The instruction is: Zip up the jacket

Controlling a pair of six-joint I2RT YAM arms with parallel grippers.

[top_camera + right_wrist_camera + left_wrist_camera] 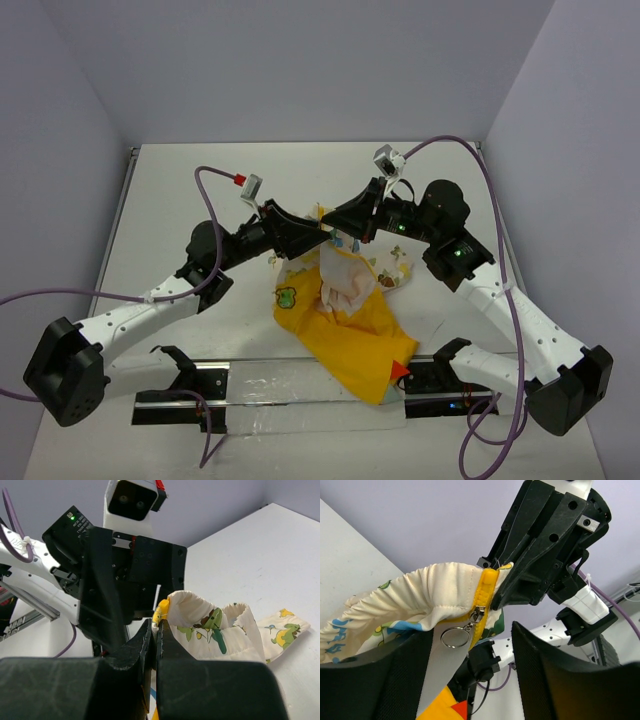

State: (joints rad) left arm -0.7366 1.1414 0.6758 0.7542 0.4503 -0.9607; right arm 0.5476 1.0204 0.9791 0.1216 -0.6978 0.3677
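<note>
Right pincer [154, 630] clenches the jacket [350, 335] at its lifted top, left pincer [470, 632] released; hem trails nearward.

The right gripper [155, 630], two black fingers filling the bottom of the view, is pressed together on the yellow edge of a small cloth jacket [210, 625] of cream fabric printed with green cartoon animals. The gathered cream cloth bulges just right of the fingertips and trails rightward onto the white table [260, 555]. Directly beyond the tips, very close, faces the black left gripper [131, 615], with a white camera block [131, 499] above it and a purple cable [12, 525] to its left.
</note>
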